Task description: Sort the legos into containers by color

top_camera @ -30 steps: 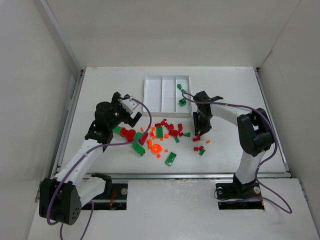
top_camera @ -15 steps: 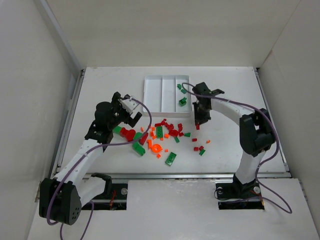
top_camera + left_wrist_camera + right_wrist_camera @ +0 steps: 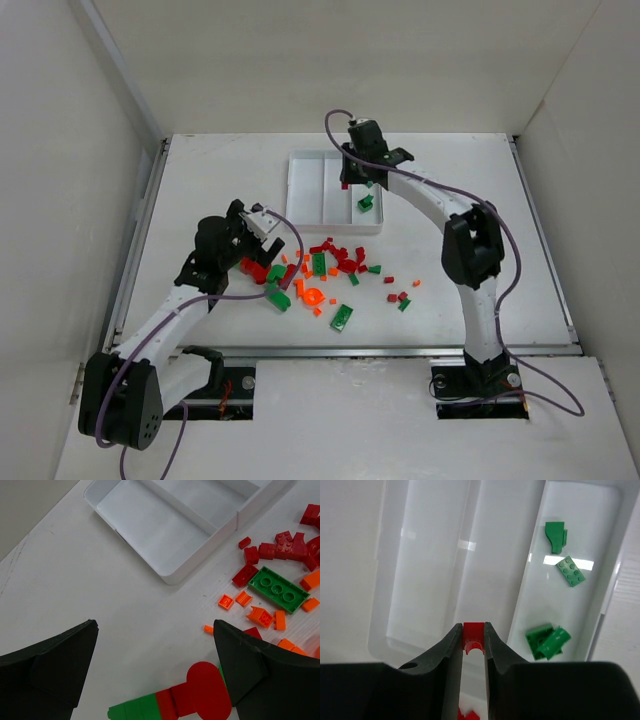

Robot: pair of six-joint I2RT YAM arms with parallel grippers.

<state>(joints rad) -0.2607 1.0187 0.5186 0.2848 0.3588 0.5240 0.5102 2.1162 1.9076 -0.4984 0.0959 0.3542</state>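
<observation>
My right gripper (image 3: 474, 642) is shut on a small red brick (image 3: 473, 634) and holds it above the middle compartment of the white tray (image 3: 425, 555). In the top view it (image 3: 346, 180) hovers over the tray (image 3: 303, 190). Several green bricks (image 3: 568, 571) lie in the tray's right compartment; the left and middle ones look bare. My left gripper (image 3: 155, 680) is open and empty, well above a joined red-and-green piece (image 3: 200, 692) at the pile's left edge. Red, green and orange legos (image 3: 330, 265) lie scattered on the table in front of the tray.
A green plate (image 3: 277, 585) and small orange bits (image 3: 262, 617) lie right of my left gripper. A few stray bricks (image 3: 400, 297) sit at the right of the pile. White walls enclose the table on three sides.
My right gripper has lifted from the right of the pile and swung up-left over the tray with the red brick. My left gripper has dropped slightly toward the pile.
</observation>
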